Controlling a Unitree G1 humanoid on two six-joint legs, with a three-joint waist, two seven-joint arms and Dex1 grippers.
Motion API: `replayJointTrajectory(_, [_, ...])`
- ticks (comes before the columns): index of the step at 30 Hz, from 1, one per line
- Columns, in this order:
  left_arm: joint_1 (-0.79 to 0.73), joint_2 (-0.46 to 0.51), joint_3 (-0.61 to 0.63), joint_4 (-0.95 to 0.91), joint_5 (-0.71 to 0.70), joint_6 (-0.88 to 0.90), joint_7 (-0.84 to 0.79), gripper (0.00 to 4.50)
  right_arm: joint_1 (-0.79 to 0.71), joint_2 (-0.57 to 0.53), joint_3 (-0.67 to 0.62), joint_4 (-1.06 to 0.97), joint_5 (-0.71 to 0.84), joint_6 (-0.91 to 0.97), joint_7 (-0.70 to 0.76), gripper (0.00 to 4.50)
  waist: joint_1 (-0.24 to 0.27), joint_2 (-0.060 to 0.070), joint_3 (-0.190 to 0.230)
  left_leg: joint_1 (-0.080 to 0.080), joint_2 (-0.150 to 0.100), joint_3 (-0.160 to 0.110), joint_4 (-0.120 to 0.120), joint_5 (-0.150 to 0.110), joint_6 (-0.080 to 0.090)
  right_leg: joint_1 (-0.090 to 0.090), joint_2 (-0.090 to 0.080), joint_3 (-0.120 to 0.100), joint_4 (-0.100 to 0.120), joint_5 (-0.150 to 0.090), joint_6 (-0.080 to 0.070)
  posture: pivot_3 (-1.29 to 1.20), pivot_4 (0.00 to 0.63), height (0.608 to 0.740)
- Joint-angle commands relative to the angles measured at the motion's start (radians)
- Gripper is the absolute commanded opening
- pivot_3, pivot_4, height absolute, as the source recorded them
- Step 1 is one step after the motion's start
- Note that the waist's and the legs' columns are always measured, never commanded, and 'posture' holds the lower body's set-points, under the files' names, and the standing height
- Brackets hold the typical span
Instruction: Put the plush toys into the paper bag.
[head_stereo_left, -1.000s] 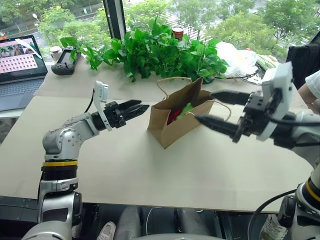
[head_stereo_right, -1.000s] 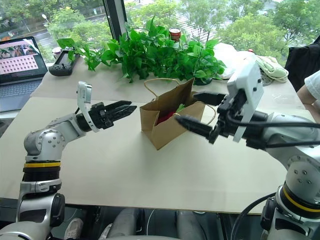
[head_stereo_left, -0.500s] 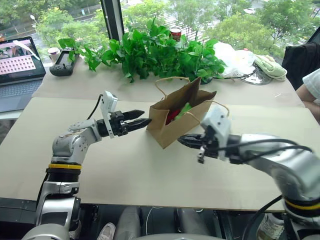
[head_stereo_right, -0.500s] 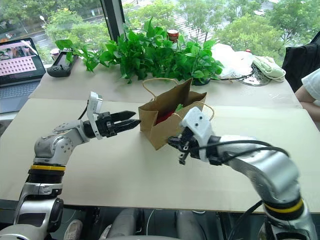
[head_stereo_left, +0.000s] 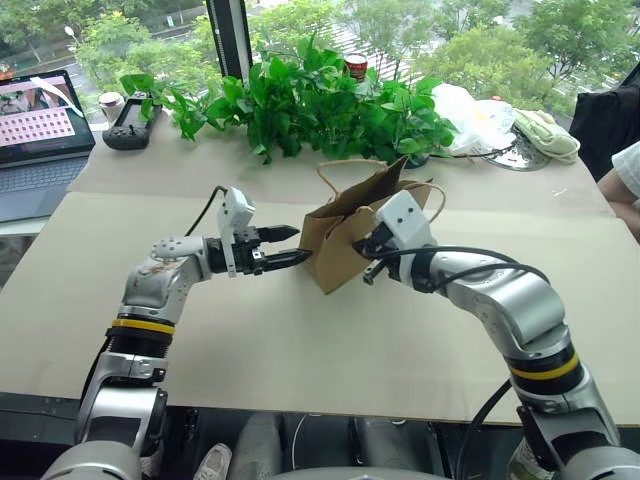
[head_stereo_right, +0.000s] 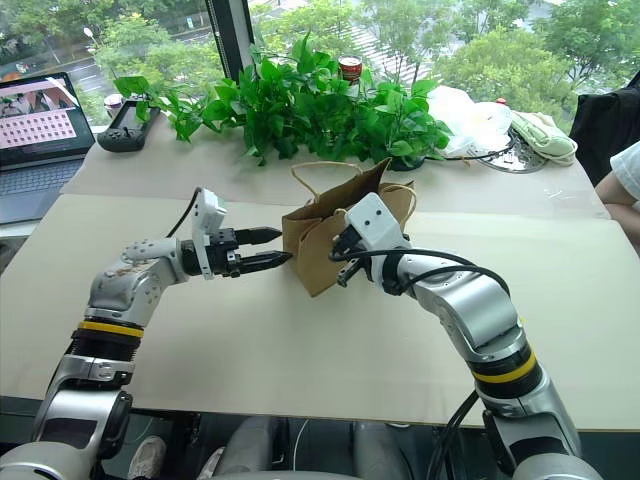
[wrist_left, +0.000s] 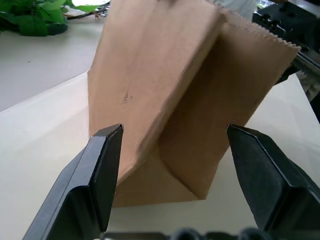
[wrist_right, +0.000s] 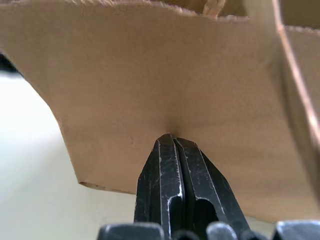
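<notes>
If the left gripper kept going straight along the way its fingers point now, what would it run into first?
Most likely the paper bag. The left gripper is open and aimed at the bag's lower side, where a creased corner sits between the fingers. The fingertips look close, but contact can't be confirmed. The shut right gripper presses the bag's other side.

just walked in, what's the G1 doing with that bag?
Both arms are at the brown kraft paper bag standing on the beige table. The right gripper is shut, its tips pressed against the bag's paper wall. The left gripper is open, pointing at the bag's opposite side with a finger to either side of its edge, not touching it. No toys lie loose on the table.
</notes>
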Motion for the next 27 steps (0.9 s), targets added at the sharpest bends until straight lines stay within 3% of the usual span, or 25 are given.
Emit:
replayJointTrajectory(1, [0.003,0.002,-0.012,-0.055,0.014,-0.035,-0.022,3.52,-0.022,0.022,0.001,-0.019,-0.025,-0.012,-0.010,0.08,-0.001,0.000,0.000,0.000,0.000,0.000,0.000,0.000,0.000,0.000,0.000,0.000,0.000,0.000,0.000,0.00,0.150,0.713])
replayJointTrajectory(26, [0.001,-0.189,-0.014,0.001,0.157,-0.174,0.273,3.52,-0.040,0.087,-0.004,0.000,-0.079,0.001,-0.006,0.08,0.000,0.000,0.000,0.000,0.000,0.000,0.000,0.000,0.000,0.000,0.000,0.000,0.000,0.000,0.000,0.00,0.150,0.713])
replayJointTrajectory(27, [0.001,-0.189,-0.015,0.000,0.160,-0.178,0.276,3.27,-0.040,0.088,-0.004,0.000,-0.081,0.001,-0.006,0.03,-0.001,0.000,0.000,0.000,0.000,0.000,0.000,0.000,0.000,0.000,0.000,0.000,0.000,0.000,0.000,0.00,0.150,0.713])
